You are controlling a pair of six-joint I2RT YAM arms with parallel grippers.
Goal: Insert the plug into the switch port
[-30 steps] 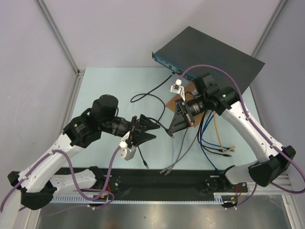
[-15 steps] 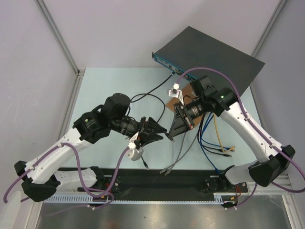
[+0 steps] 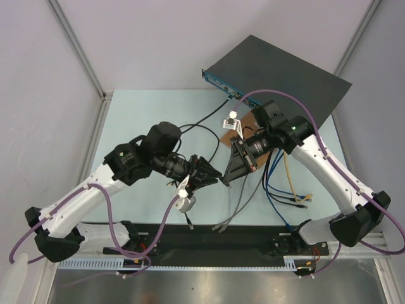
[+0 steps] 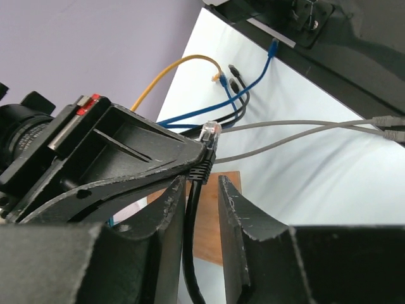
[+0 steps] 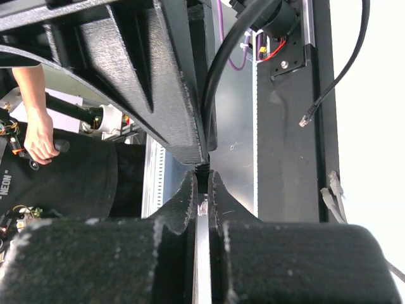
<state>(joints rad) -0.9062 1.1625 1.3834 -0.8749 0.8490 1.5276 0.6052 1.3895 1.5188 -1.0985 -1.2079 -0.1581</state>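
The switch (image 3: 278,73) is a flat black box at the back right, its blue front face (image 3: 221,84) towards the table's middle. My right gripper (image 3: 226,177) is shut on the clear-tipped plug (image 4: 209,135) of a black cable (image 4: 192,228); the plug also shows between its fingers in the right wrist view (image 5: 202,206). My left gripper (image 3: 215,174) meets it tip to tip at mid-table. In the left wrist view its fingers (image 4: 229,209) stand apart on either side of the cable just behind the plug, with a gap on the right side.
A brown wooden board (image 3: 243,123) lies in front of the switch. Loose blue, yellow and grey cables (image 3: 291,190) lie on the table at the right. A black rail (image 3: 209,237) runs along the near edge.
My left arm has swung right and forward until its open fingers straddle the cable at the right gripper's tips. The right gripper has barely moved and still holds the plug.
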